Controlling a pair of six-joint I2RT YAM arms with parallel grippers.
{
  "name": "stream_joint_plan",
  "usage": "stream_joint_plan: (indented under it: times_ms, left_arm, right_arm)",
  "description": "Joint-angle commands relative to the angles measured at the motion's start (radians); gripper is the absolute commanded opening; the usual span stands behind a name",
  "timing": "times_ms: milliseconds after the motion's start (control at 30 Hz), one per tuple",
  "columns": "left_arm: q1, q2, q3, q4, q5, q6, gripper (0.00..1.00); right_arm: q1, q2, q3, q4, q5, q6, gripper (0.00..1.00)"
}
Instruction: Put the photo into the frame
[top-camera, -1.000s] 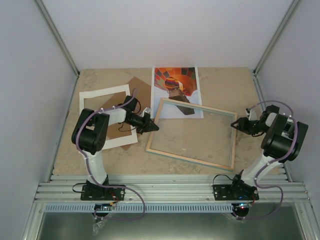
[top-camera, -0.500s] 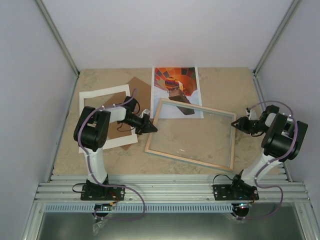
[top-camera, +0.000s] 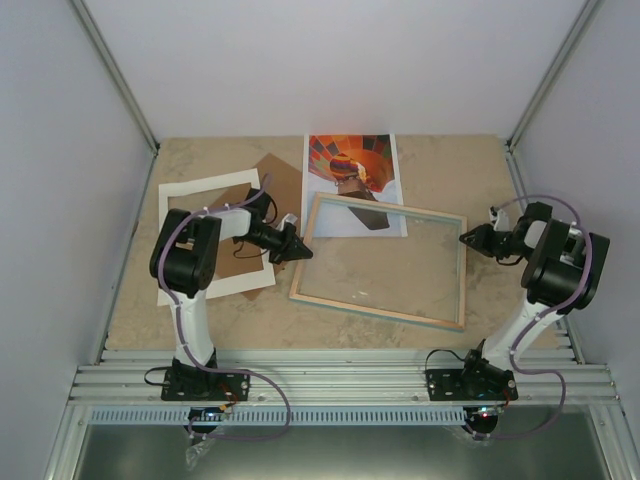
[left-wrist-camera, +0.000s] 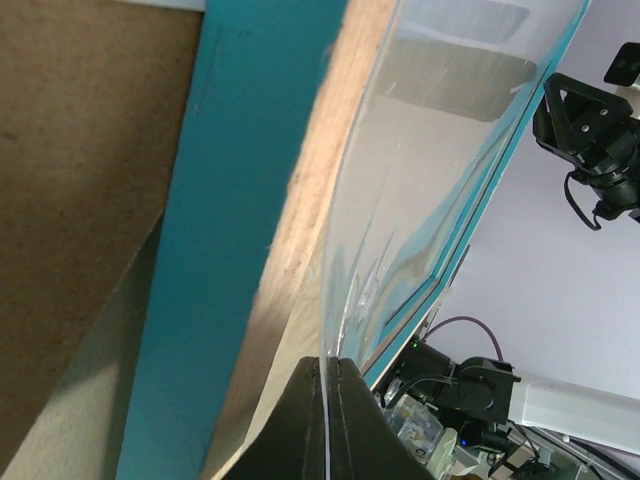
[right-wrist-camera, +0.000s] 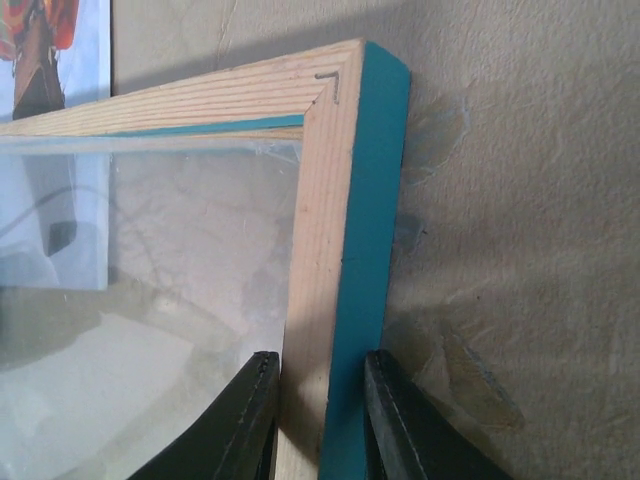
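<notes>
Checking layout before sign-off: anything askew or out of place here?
Yes. The frame lies crooked on the table, and its far rim overlaps the bottom of the photo, so the photo is partly covered by it.

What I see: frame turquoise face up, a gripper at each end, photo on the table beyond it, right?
No: the frame lies bare-wood face up, turquoise only on its outer and inner edges, as the right wrist view shows. Left gripper and right gripper are at its ends, the photo beyond it.
</notes>
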Motion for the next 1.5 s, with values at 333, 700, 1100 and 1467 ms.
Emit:
stream_joint_plan:
  times_ms: [333,700,1100,1467]
  left_arm:
    - [-0.048,-0.040,-0.015,-0.045,-0.078,-0.029,0.00]
    - [-0.053,-0.075,-0.039,-0.062,-0.024,-0.128,0.00]
    - [-0.078,-0.078,-0.084,-0.041,0.000,-0.224,0.00]
    - [-0.083,-0.095,-0.067,0.015,0.097,-0.312,0.00]
  right_arm:
    - [0.014,-0.024,-0.064,0.089,0.034,0.095,0.11]
    - [0.019,-0.061,-0.102,0.129,0.098,0.142,0.01]
    - [0.028,-0.079,-0.116,0.144,0.144,0.167,0.00]
    - [0.048,-0.090,-0.132,0.157,0.157,0.191,0.00]
